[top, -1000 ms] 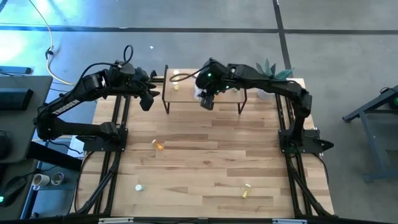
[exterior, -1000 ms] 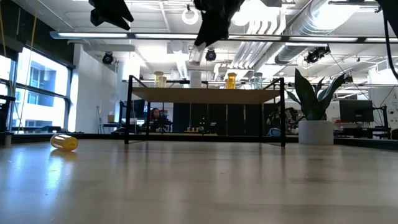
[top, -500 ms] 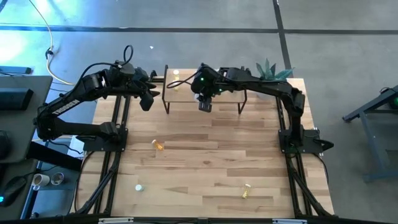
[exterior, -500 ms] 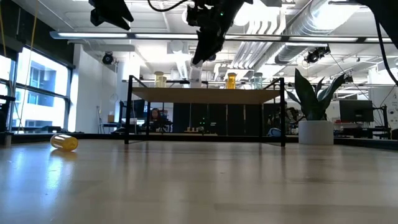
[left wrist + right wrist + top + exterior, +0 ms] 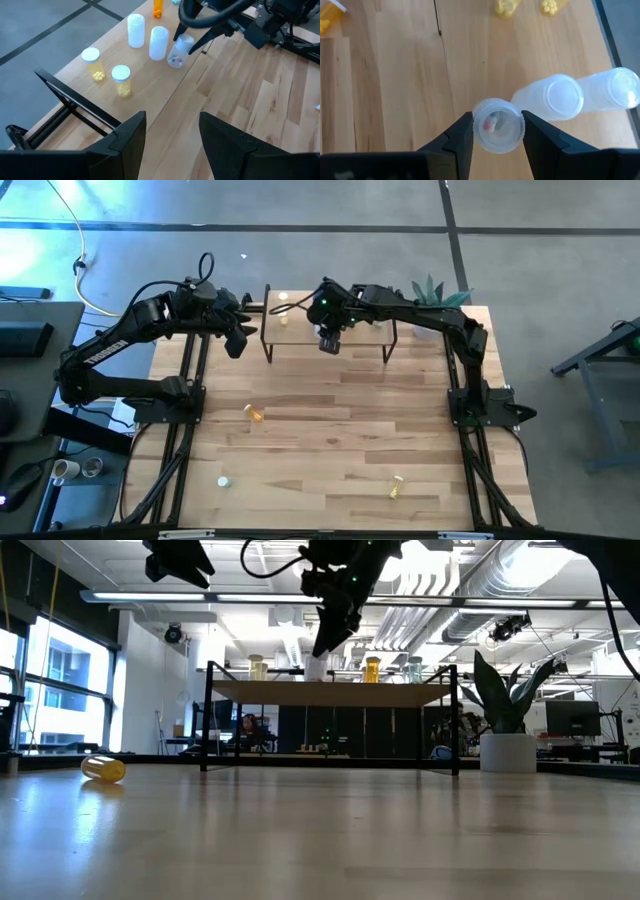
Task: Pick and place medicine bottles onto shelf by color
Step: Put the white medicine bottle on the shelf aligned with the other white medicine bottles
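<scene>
Right claw (image 5: 497,131) clamped on clear pill bottle (image 5: 498,125), over shelf (image 5: 300,338) beside two white bottles (image 5: 159,43). Left claw (image 5: 172,132) half-open, empty, near shelf end. Three bottles (image 5: 255,413) left on tabletop (image 5: 330,440).

Only readable text: white lettering along the left arm (image 5: 105,352) link in the high view, too small to make out for certain. No labels legible on the medicine bottles (image 5: 121,80), shelf (image 5: 150,75), or anything else.
</scene>
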{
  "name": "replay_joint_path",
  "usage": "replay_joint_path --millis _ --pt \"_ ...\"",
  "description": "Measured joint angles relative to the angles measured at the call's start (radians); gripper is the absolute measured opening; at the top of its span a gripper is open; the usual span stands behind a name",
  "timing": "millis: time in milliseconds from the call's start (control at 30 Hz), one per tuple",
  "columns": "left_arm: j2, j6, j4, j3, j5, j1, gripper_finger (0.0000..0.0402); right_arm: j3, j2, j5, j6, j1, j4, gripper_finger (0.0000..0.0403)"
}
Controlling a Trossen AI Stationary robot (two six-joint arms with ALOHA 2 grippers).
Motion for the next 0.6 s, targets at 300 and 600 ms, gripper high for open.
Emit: replay_joint_path --millis 300,600 --pt "0.000 0.000 0.000 0.000 0.000 0.000 0.0175 0.003 0.000 -0.042 0.000 0.002 0.000 0.0134" --pt "0.000 0.000 0.000 0.000 0.000 0.000 0.0175 0.003 0.000 -0.042 -0.023 0.002 0.008 0.0134"
